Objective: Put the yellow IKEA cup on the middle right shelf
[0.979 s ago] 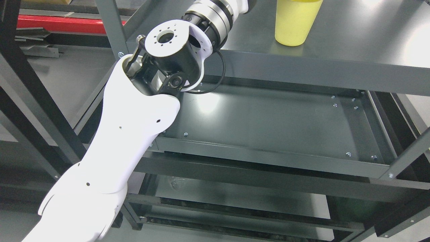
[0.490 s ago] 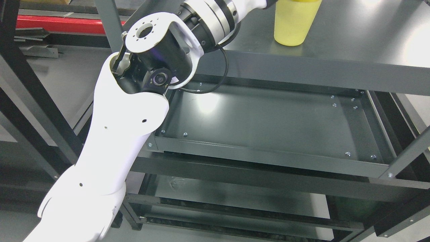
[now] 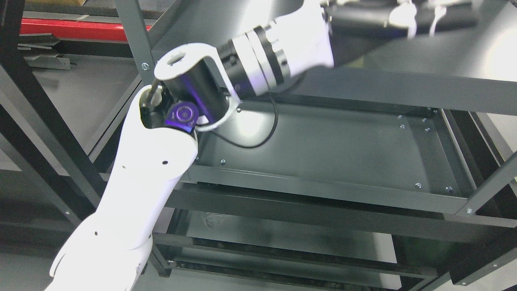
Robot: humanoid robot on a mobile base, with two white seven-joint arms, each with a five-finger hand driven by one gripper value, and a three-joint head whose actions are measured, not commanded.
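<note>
No yellow cup shows in the head view. My left arm (image 3: 161, 161) comes in from the lower left, bends at the elbow and reaches right over the upper dark shelf (image 3: 444, 68). Its black hand (image 3: 404, 18) lies along the top edge of the picture, over the spot where the cup stood, and hides it. Whether the hand holds anything cannot be seen. The tray-like shelf below (image 3: 323, 149) has nothing on it. My right arm is out of view.
Grey metal uprights stand at the left (image 3: 135, 44) and at the right front corner (image 3: 488, 190). A lower shelf (image 3: 282, 236) shows beneath. A black cable (image 3: 262, 139) hangs from the forearm over the tray. A red beam (image 3: 72, 29) lies at the far left.
My left forearm has swung right and down across the upper shelf. The hand now covers the place where the yellow cup stood, so the cup is no longer seen.
</note>
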